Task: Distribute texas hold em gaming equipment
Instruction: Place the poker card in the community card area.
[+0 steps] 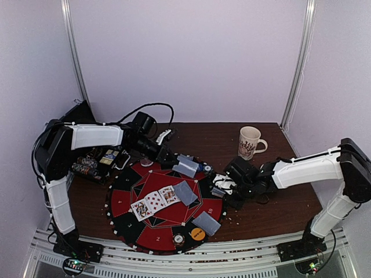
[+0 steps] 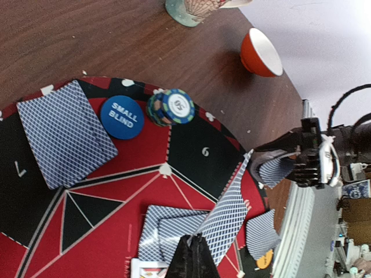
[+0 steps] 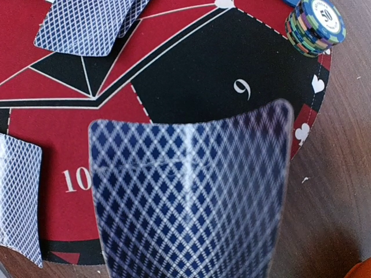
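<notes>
The left end effector, fingers pressed together, pinches a blue-backed card by its lower edge and holds it on end, tilted, above the far rim of the round poker mat. Across the felt the right end effector is closed on a second card, its back toward the wrist camera, hanging over the black seat marked nine at the mat's right rim. Whether one card or two sit in that pinch cannot be told. Out from the two arms, three face-up cards lie in a row at the mat's centre with two overlapping face-down cards just beside them, and a further card lies toward the near rim by an orange button. At the far rim a chip stack stands just beside the small-blind button. A mug and a bowl wait on the bare tabletop, off the mat. The cards look thin, light, slick and bendy, so they are best nipped at a short edge or corner and set down low, since they could slip or flutter. The chips look rigid and are best taken by the rim, as the stack could topple.
</notes>
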`<control>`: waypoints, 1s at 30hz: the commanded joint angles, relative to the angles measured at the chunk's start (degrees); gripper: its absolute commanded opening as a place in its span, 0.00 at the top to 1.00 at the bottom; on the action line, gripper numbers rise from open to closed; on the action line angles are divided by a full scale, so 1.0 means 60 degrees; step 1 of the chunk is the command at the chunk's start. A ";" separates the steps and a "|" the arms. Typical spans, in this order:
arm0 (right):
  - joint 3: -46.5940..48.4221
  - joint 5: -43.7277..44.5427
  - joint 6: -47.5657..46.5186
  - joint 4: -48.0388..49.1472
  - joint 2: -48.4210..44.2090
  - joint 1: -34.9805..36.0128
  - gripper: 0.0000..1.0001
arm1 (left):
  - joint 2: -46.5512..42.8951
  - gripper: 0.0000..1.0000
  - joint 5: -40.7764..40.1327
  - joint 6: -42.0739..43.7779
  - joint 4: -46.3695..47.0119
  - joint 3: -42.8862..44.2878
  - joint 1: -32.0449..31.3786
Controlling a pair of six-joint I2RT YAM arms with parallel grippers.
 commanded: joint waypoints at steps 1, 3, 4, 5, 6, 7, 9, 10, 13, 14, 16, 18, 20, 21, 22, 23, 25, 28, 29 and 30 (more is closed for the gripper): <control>-0.0298 -0.0025 0.0435 -0.0161 -0.0450 -0.0039 0.75 | 0.0797 1.00 -0.1307 0.1477 -0.1008 0.1207 -0.0033; -0.0317 0.0156 0.0436 -0.0268 -0.0686 -0.0036 0.75 | 0.1312 1.00 -0.1808 0.2197 -0.1750 0.2021 -0.0208; -0.0282 0.0224 0.0422 -0.0359 -0.0771 -0.0042 0.75 | 0.1614 1.00 -0.1829 0.2493 -0.2080 0.2414 -0.0278; -0.0235 0.0271 0.0408 -0.0471 -0.0842 -0.0054 0.74 | 0.1886 1.00 -0.1800 0.2726 -0.2372 0.2895 -0.0372; -0.0193 0.0308 0.0386 -0.0604 -0.0899 -0.0065 0.74 | 0.2132 1.00 -0.1831 0.2932 -0.2596 0.3178 -0.0469; -0.0146 0.0347 0.0365 -0.0685 -0.0964 -0.0065 0.74 | 0.2346 1.00 -0.1872 0.3023 -0.2764 0.3426 -0.0627; -0.0097 0.0461 0.0335 -0.0784 -0.1116 -0.0070 0.74 | 0.2619 1.00 -0.1824 0.3072 -0.2858 0.3646 -0.0782; -0.0102 0.0511 0.0318 -0.0828 -0.1176 -0.0081 0.74 | 0.2735 1.00 -0.1685 0.3095 -0.2854 0.3686 -0.0831; -0.0105 0.0605 0.0255 -0.0920 -0.1286 -0.0103 0.74 | 0.2946 1.00 -0.1354 0.3062 -0.2858 0.3804 -0.0916; -0.0085 0.0627 0.0239 -0.0938 -0.1295 -0.0109 0.74 | 0.3070 1.00 -0.1301 0.3037 -0.2898 0.3893 -0.0949; -0.0036 0.0634 0.0205 -0.0959 -0.1284 -0.0107 0.74 | 0.3382 1.00 -0.1278 0.3119 -0.3144 0.4279 -0.1049; 0.0030 0.0649 0.0171 -0.0973 -0.1271 -0.0102 0.74 | 0.3739 1.00 -0.1332 0.3243 -0.3478 0.4714 -0.1179; 0.0070 0.0670 0.0155 -0.0993 -0.1267 -0.0127 0.74 | 0.4042 1.00 -0.1344 0.3252 -0.3685 0.5126 -0.1221; 0.0069 0.0671 0.0145 -0.1000 -0.1278 -0.0115 0.74 | 0.4165 1.00 -0.1395 0.3255 -0.3754 0.5248 -0.1232; 0.0068 0.0680 0.0135 -0.1003 -0.1294 -0.0127 0.74 | 0.4279 1.00 -0.1469 0.3250 -0.3790 0.5355 -0.1232; 0.0070 0.0687 0.0127 -0.1002 -0.1331 -0.0120 0.74 | 0.4345 1.00 -0.1574 0.3299 -0.3844 0.5467 -0.1252; 0.0047 0.0713 0.0108 -0.0998 -0.1365 -0.0119 0.74 | 0.4464 1.00 -0.1757 0.3464 -0.4011 0.5670 -0.1275; 0.0069 0.0728 0.0077 -0.0995 -0.1366 -0.0142 0.74 | 0.4593 1.00 -0.1987 0.3640 -0.4228 0.5927 -0.1323; 0.0064 0.0718 0.0079 -0.0992 -0.1356 -0.0143 0.74 | 0.4620 1.00 -0.2057 0.3695 -0.4278 0.5991 -0.1342; 0.0061 0.0717 0.0067 -0.0989 -0.1347 -0.0134 0.74 | 0.4649 1.00 -0.2149 0.3770 -0.4330 0.6085 -0.1362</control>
